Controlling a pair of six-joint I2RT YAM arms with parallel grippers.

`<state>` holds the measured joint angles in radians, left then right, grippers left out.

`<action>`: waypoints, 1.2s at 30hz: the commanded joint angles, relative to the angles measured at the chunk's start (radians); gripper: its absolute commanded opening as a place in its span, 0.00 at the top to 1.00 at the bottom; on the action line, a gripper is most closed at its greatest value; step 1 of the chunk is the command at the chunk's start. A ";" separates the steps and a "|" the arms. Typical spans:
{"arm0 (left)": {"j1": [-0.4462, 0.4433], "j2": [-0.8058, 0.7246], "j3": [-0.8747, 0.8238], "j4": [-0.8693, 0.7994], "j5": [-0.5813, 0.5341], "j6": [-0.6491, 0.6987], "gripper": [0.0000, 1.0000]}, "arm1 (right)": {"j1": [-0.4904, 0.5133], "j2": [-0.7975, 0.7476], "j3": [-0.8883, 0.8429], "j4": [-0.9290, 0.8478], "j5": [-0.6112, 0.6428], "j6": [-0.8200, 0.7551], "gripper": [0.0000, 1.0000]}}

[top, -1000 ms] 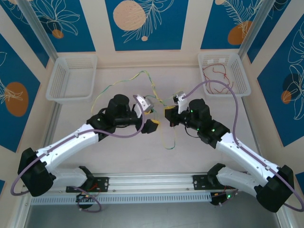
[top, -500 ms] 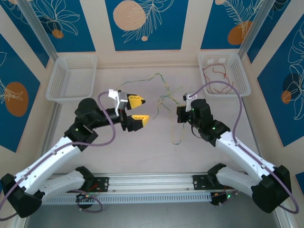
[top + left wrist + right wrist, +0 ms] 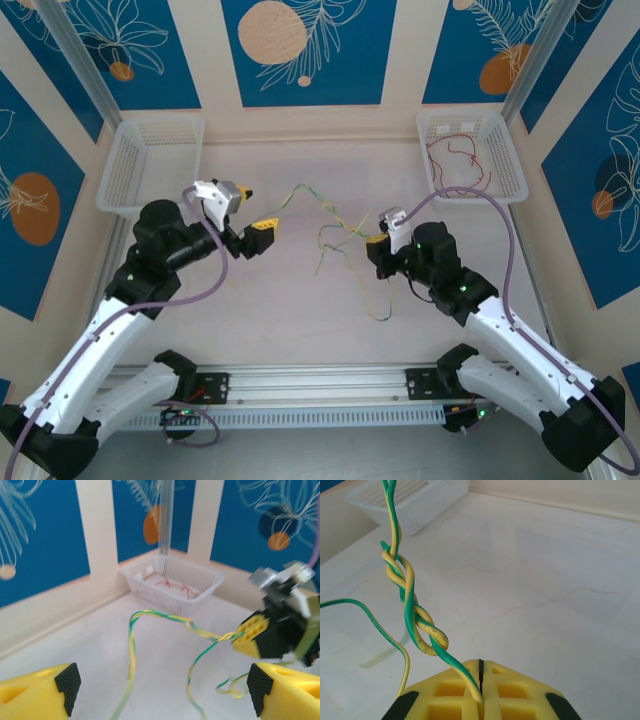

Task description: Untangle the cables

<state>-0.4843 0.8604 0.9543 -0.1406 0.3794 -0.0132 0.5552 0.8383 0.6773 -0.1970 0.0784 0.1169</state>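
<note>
between the pinched-together yellow pads of the right gripper (image 3: 480, 680), twisted thin green and pale yellow cables (image 3: 409, 607) sit anchored, probably for pulling apart; opposite, the left gripper (image 3: 162, 684) spreads wide, empty.

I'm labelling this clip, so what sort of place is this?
Probably a robot lab cell: two arms bolted to a metal rail, blue printed panels walling the table, white baskets at its far corners.

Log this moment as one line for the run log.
left gripper: open, empty | right gripper: shut on green-yellow cables, twisted together | red cables: in right basket
</note>
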 commanded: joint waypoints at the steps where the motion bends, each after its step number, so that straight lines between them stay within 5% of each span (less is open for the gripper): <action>1: 0.013 -0.015 -0.011 -0.079 -0.023 0.052 0.11 | 0.022 -0.039 0.038 -0.051 -0.090 -0.050 1.00; 9: 0.023 0.024 0.005 -0.148 0.130 0.086 0.13 | 0.050 -0.069 0.090 -0.093 -0.130 -0.066 1.00; 14: 0.023 0.038 -0.002 -0.175 0.125 0.100 0.38 | 0.050 -0.086 0.112 -0.118 -0.114 -0.076 1.00; 19: 0.023 0.038 0.003 -0.192 0.130 0.094 0.81 | 0.048 -0.092 0.148 -0.155 -0.051 -0.077 1.00; 27: 0.023 0.049 0.020 -0.211 0.174 0.093 1.00 | 0.031 -0.059 0.202 -0.203 0.071 -0.039 1.00; 32: 0.023 0.080 0.036 -0.184 0.250 0.041 1.00 | -0.012 -0.008 0.234 -0.215 0.089 0.023 1.00; 36: 0.023 0.130 0.053 -0.115 0.314 -0.067 1.00 | -0.024 0.135 0.286 -0.255 0.071 0.057 0.74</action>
<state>-0.4709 0.9688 0.9672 -0.3187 0.6071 0.0101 0.5400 0.8989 0.9199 -0.4198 0.1284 0.1139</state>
